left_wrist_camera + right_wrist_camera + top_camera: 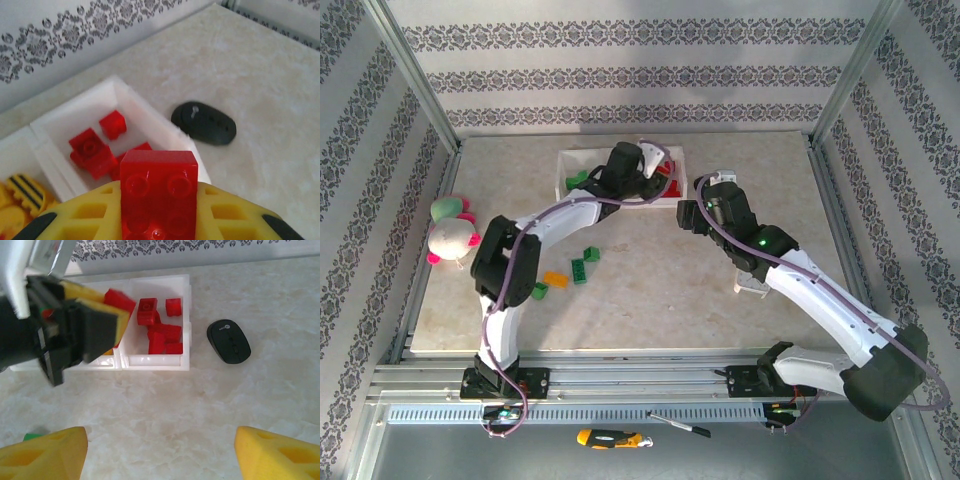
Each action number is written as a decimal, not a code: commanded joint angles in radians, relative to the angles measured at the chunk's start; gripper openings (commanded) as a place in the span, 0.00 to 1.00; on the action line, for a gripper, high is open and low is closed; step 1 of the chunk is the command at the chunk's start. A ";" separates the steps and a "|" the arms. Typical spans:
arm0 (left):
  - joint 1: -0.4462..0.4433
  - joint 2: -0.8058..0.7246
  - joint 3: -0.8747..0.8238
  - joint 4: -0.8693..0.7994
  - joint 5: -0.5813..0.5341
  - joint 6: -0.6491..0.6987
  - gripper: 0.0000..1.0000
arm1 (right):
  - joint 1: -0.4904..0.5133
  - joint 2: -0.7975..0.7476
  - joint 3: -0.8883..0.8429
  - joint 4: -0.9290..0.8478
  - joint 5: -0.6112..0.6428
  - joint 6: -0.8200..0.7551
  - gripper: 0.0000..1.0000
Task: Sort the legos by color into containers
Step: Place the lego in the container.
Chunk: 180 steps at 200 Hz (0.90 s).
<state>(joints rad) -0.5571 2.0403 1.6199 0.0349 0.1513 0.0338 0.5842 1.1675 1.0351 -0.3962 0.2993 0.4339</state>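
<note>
Left gripper (159, 212), mine, clamped on one red brick (159, 182) and hanging above the tray (155, 361), over the right-end compartment where the other red bricks (160, 335) lie. From the right wrist cam, the held brick sits close over the divider btwn that compartment and the middle one, which holds yellow pieces (20, 187). Right gripper (160, 460) hovers w/ pads (45, 455) wide apart and nothing in it, above bare counter (650, 290) just in front of the tray.

Risks, as I judge them: if I let go here, the brick may strike the divider and tip into the yellow side, i.e. wrong colour. It could also land on the pile, bounce over the low wall and skid toward the black mouse (229, 341) just beside the tray. The pads look soft, so it may cling to one and drop late. Three green bricks (585, 262) and an orange brick (555, 279) lie loose at the counter's left, so the job looks far from done.

Writing: none legible. The mouse bears a small pale mark, too small to read.
</note>
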 commanded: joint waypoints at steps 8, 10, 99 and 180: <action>-0.013 0.109 0.151 0.024 -0.055 -0.040 0.22 | -0.018 -0.023 -0.017 0.016 -0.004 -0.037 0.77; -0.012 0.116 0.161 0.019 -0.056 -0.039 0.22 | -0.018 -0.024 -0.017 0.017 -0.005 -0.037 0.78; -0.015 0.300 0.423 -0.063 -0.001 -0.034 0.48 | -0.043 -0.080 -0.074 0.014 -0.035 -0.018 0.78; -0.015 -0.018 0.081 0.083 -0.030 -0.027 0.84 | -0.021 0.003 -0.085 0.036 -0.154 -0.008 0.79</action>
<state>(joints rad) -0.5632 2.1994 1.8317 0.0105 0.1295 0.0170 0.5518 1.1236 0.9543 -0.3855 0.2012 0.4164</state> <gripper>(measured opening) 0.822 0.785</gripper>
